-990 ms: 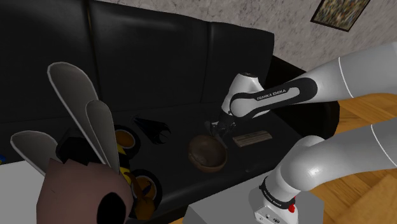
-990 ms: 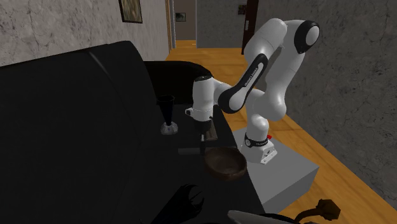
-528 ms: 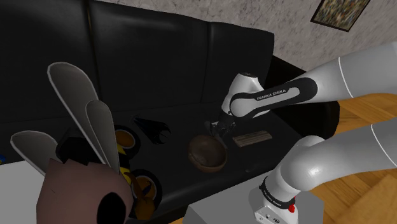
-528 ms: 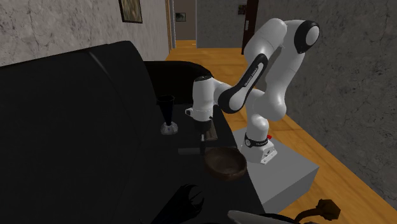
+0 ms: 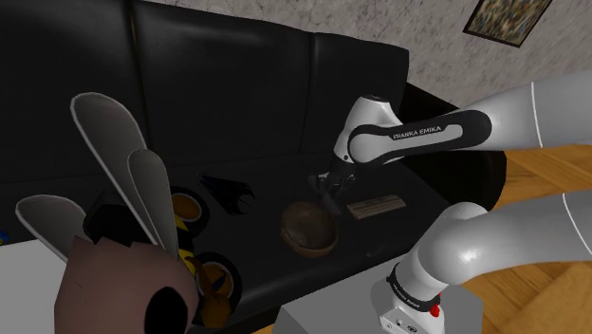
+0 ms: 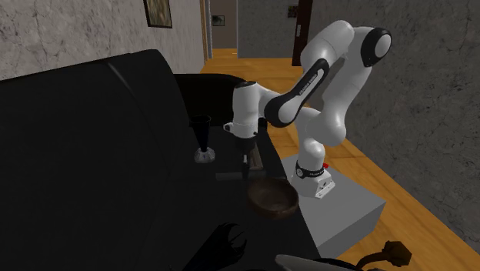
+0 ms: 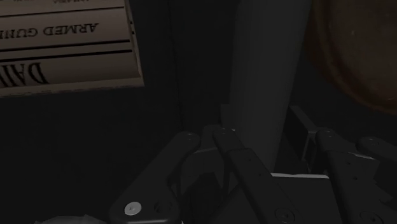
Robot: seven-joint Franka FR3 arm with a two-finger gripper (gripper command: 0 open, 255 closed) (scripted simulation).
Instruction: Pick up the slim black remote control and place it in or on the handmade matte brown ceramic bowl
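**Gripping the remote; carry to the bowl next**

Clasping a slim dark-grey remote control (image 7: 261,76) in the closed hand (image 5: 330,191), low over the black sofa seat (image 5: 365,239) at mid-frame of the shoulder view. Hard to tell whether fully clear of the cushion.

Judged as the lift-and-carry step: past the grasp, short of the placing. Next, on that reading:
- Raise enough to clear the rim.
- Shift toward the lower left of the shoulder view, over the rounded matte brown bowl (image 5: 311,243) just beside the hand.
- Lower and let go.

Expect a tilt across the rim, given the remote's length.

Readable: "FRANKA EMIKA" along the dark forearm of the white arm (image 5: 429,134). Also "ARMED GUN…" and "DAI…", cut off, on the flat tan book (image 5: 377,205) right of the hand.
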